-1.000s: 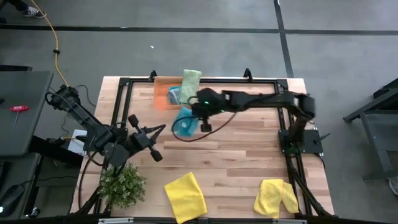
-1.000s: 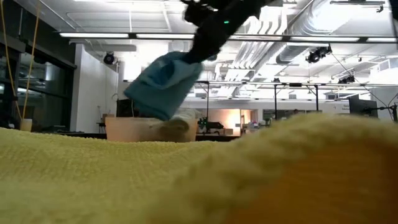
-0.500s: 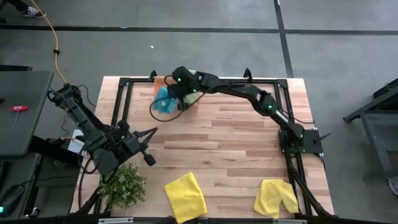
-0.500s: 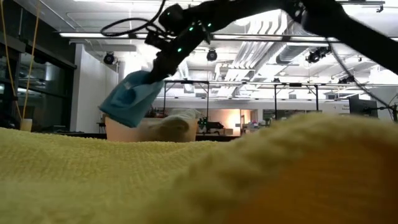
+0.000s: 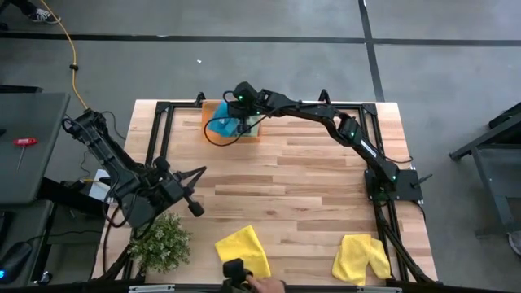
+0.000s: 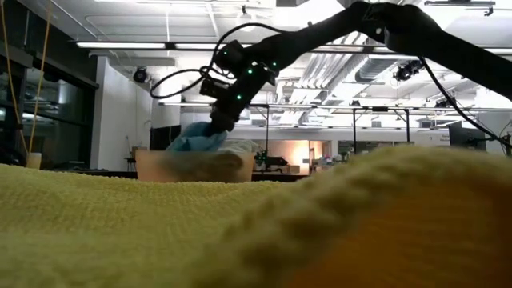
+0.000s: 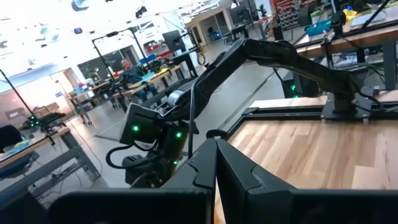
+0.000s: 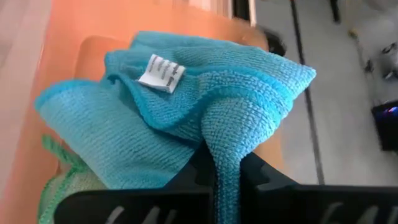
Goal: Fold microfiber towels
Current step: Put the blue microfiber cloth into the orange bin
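A teal-blue microfiber towel point(image 5: 221, 127) point(image 8: 180, 106), bunched and with a white label, is over the orange tray point(image 5: 210, 110) at the table's far left. My right gripper point(image 5: 238, 122) point(image 8: 224, 186) is shut on it. A light green towel point(image 8: 53, 190) lies in the tray beneath it. Two yellow towels point(image 5: 242, 251) point(image 5: 358, 259) lie flat near the table's near edge. My left gripper point(image 5: 192, 192) point(image 7: 216, 152) is shut and bare, hovering level over the table's left side. My right gripper pinches a bunched fold of the teal towel point(image 8: 225, 155) between its two fingers; the fold runs back between them. The fingers slant down from the table's right toward the tray. The rest of the towel spreads slack below them, over the tray point(image 8: 74, 56) and the green towel.
A small bushy green plant point(image 5: 161, 240) stands at the near left corner. A black frame rail point(image 5: 269, 103) runs along the far edge behind the tray. A person's hand with a dark object point(image 5: 240, 275) shows at the near edge by the left yellow towel. Bare wood fills the table's middle.
My right gripper has swung from the table's middle toward the far left corner and sunk, carrying the teal towel. The towel hung clear in the air before and is now down on the orange tray. My left gripper has drawn back a little toward the table's left edge.
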